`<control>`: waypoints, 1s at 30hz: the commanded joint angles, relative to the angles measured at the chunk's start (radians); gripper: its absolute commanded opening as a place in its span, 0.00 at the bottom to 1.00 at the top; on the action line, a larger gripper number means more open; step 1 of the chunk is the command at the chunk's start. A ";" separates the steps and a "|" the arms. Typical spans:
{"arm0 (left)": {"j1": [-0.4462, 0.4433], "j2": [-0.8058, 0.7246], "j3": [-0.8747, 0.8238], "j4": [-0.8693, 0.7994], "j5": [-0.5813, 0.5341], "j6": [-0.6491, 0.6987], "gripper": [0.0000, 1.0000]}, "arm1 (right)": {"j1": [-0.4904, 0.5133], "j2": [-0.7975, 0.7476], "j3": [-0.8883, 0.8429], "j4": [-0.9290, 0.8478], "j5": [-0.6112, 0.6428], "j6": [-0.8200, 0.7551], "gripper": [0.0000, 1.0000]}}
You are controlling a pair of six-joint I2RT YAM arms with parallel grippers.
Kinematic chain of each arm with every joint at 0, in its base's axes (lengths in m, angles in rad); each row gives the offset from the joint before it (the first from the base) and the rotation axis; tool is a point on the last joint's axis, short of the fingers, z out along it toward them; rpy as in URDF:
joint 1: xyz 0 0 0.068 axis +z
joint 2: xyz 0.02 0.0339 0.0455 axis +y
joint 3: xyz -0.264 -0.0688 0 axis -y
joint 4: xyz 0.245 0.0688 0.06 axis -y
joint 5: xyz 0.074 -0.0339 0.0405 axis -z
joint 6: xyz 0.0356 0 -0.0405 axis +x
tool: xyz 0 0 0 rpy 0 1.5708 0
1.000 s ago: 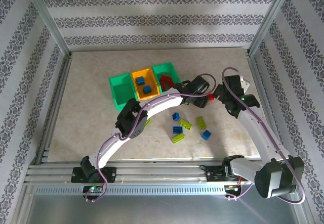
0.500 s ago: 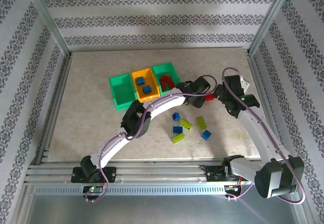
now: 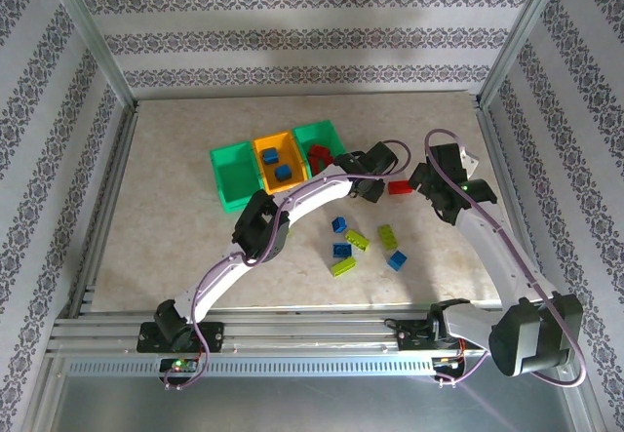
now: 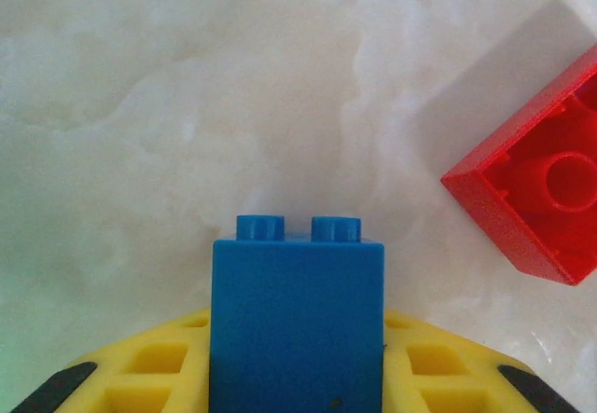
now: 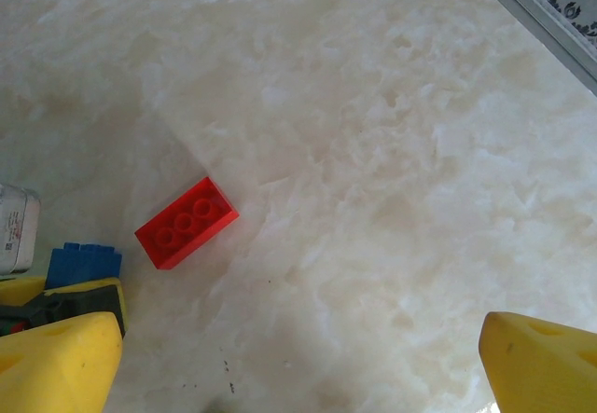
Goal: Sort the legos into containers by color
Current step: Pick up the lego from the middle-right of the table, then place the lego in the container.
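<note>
On the pale table (image 3: 175,217), the left arm (image 3: 292,203) has drawn its wrist back a little toward 9 o'clock since half a second ago. This leaves the red brick (image 3: 400,187) lying fully in the open, where a second ago it was half hidden between the two wrists. The left arm runs from its base at 7 o'clock through a raised elbow and stretches out low toward 2 o'clock. The right arm (image 3: 497,247) has barely moved. It rises from its base at 5 o'clock, folds at the near edge and reaches up toward 11 o'clock. The left gripper (image 4: 297,390) has closed over the last second and now pinches a blue brick (image 4: 297,320), studs pointing away, between its yellow pads. The red brick sits apart at 2 o'clock of the blue one, hollow underside up. The right gripper (image 5: 298,362) is spread wide and holds nothing, with the red brick at 10 o'clock of it. At 10 o'clock of the left wrist stand three bins in a row: the left green bin (image 3: 234,174); the orange bin (image 3: 292,154), holding two blue bricks (image 3: 268,157); and the right green bin (image 3: 317,132), holding red bricks (image 3: 320,154). The loose bricks (image 3: 358,240), blue and yellow-green, lie unmoved at 6 o'clock of the wrists.
</note>
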 commanded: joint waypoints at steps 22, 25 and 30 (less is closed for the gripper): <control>0.025 -0.617 -0.646 0.267 -0.111 0.008 0.13 | 0.001 0.006 -0.014 0.011 -0.003 0.013 0.98; 0.060 -0.723 -0.774 0.310 -0.132 -0.014 0.13 | 0.003 0.006 -0.014 0.012 -0.006 0.015 0.98; 0.153 -0.874 -0.951 0.351 -0.154 -0.049 0.14 | 0.010 0.012 -0.017 0.015 -0.003 0.019 0.98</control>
